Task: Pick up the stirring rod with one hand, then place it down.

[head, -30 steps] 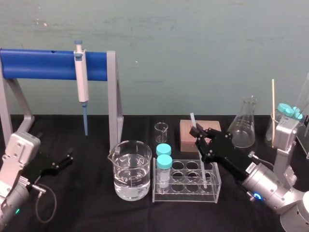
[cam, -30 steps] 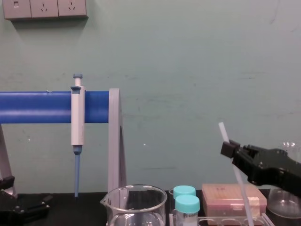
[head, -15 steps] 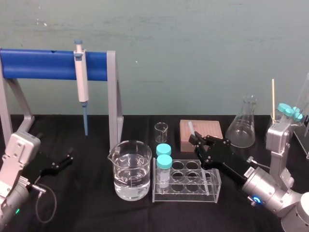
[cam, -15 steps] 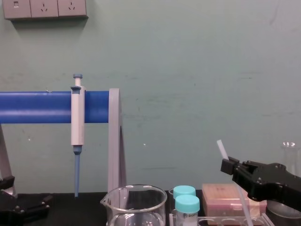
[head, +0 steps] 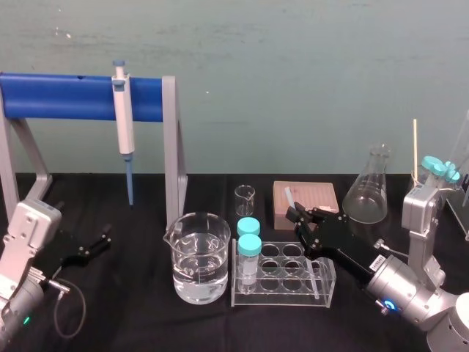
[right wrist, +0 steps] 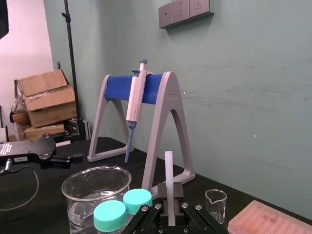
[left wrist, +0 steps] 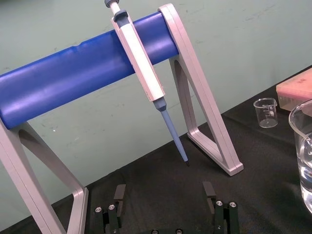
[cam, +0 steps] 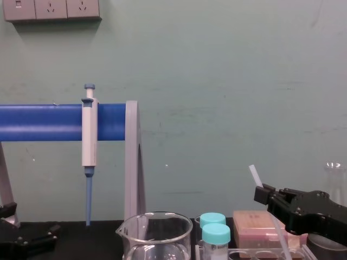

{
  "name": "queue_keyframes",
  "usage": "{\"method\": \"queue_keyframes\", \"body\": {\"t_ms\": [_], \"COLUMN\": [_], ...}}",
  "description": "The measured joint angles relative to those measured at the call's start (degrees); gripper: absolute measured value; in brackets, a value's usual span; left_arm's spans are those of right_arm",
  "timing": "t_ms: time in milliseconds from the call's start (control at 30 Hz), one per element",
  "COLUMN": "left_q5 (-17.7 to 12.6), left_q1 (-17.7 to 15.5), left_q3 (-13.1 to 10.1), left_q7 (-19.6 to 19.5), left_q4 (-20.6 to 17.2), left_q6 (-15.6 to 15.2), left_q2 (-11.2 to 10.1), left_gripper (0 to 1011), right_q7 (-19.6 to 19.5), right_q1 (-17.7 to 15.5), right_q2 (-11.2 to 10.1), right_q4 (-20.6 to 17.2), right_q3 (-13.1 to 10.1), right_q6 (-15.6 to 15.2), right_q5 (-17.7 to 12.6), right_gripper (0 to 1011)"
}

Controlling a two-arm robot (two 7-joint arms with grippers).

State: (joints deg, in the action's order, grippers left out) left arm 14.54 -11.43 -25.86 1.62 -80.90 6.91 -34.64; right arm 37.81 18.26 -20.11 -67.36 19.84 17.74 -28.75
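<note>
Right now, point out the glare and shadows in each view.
Left wrist view: a bright streak of glare runs along the blue bar. Head view: the beaker rim glints; the left gripper sits idle at the left. Chest view: the wall sockets throw a soft shadow below. Right wrist view: the stirring rod, clamped in the right gripper, is evenly lit.

A teal-green painted wall is seen at the far side, and a matt black table cover is spread beneath everything. On the left, a bright blue cylindrical bar is carried on pale grey legs, and a white-bodied pipette with a blue tip is hung on it. Turquoise caps are borne by the tubes near the middle. A pinkish-tan box is set farther back. The translucent whitish stirring rod is contrasted against the black right gripper.
</note>
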Motion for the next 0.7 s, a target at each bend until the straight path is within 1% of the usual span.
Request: {"method": "queue_keyframes", "body": {"t_ms": [233, 333, 400, 433, 467, 567, 600, 700], "left_q5": [0.0, 0.0, 0.0, 0.0, 0.0, 0.0, 0.0, 0.0], "left_q1": [0.0, 0.0, 0.0, 0.0, 0.0, 0.0, 0.0, 0.0], "left_q3": [0.0, 0.0, 0.0, 0.0, 0.0, 0.0, 0.0, 0.0], "left_q7": [0.0, 0.0, 0.0, 0.0, 0.0, 0.0, 0.0, 0.0], "left_q4": [0.0, 0.0, 0.0, 0.0, 0.0, 0.0, 0.0, 0.0], "left_q6": [0.0, 0.0, 0.0, 0.0, 0.0, 0.0, 0.0, 0.0], "left_q2": [0.0, 0.0, 0.0, 0.0, 0.0, 0.0, 0.0, 0.0], "left_gripper": [1000, 1000, 1000, 1000, 1000, 1000, 1000, 1000], "right_q7": [0.0, 0.0, 0.0, 0.0, 0.0, 0.0, 0.0, 0.1], "right_q1": [0.0, 0.0, 0.0, 0.0, 0.0, 0.0, 0.0, 0.0], "right_q2": [0.0, 0.0, 0.0, 0.0, 0.0, 0.0, 0.0, 0.0], "right_q4": [0.0, 0.0, 0.0, 0.0, 0.0, 0.0, 0.0, 0.0], "right_q3": [0.0, 0.0, 0.0, -0.1, -0.1, -0.1, -0.1, -0.1], "right_q6": [0.1, 0.1, 0.1, 0.1, 0.1, 0.1, 0.2, 0.2], "right_q5": [0.0, 0.0, 0.0, 0.0, 0.0, 0.0, 0.0, 0.0], "right_gripper": [68, 111, 179, 190, 241, 315, 375, 435]}}
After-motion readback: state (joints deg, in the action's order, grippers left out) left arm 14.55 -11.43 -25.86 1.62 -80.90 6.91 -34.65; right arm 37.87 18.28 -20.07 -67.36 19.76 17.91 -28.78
